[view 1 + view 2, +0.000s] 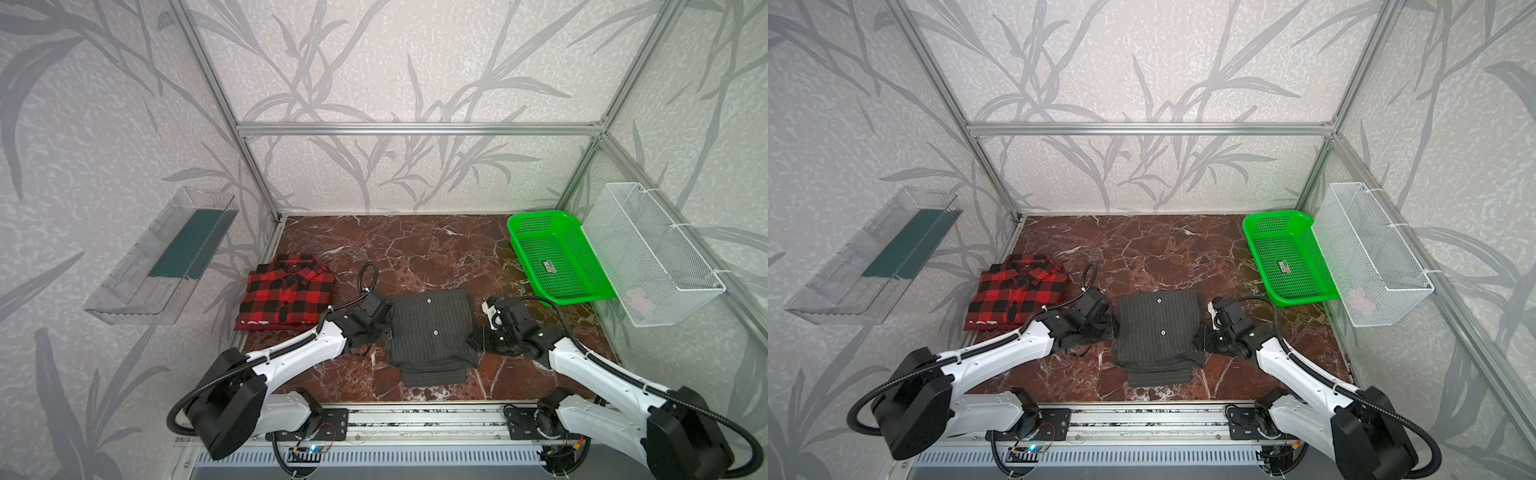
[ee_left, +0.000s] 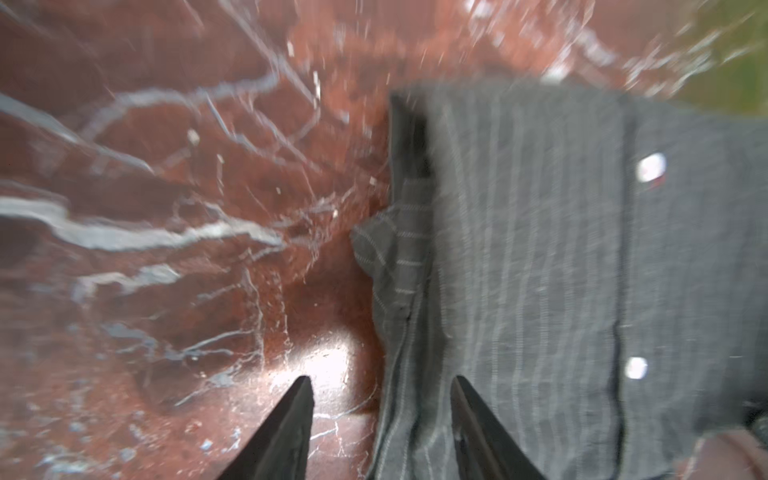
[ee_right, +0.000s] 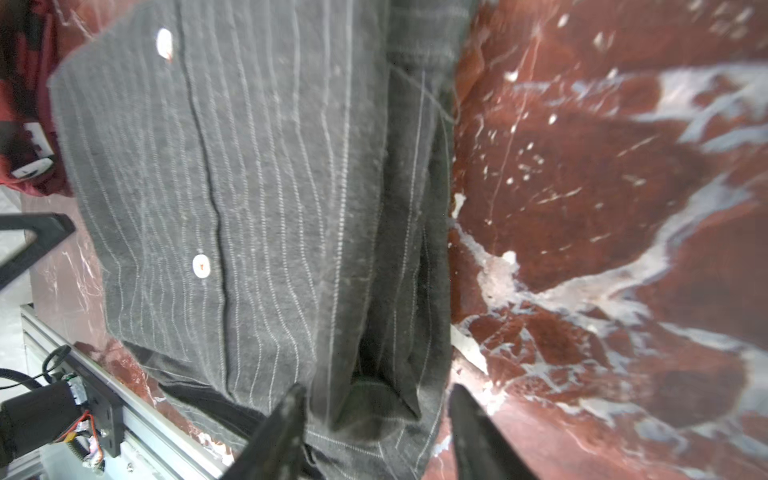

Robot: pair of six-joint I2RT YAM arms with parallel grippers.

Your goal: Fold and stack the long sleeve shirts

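Note:
The charcoal pinstriped shirt lies folded at the middle of the table, white buttons up, with lower layers showing at its near edge. The red-and-black plaid shirt lies folded at the left, collar away from me. My left gripper is open at the charcoal shirt's left edge, one finger over bare marble and one over cloth. My right gripper is open at the shirt's right edge, with the folded edge loose between its fingers.
A green plastic basket stands at the back right of the marble table. A white mesh basket hangs on the right wall and a clear tray on the left wall. An aluminium rail runs along the front.

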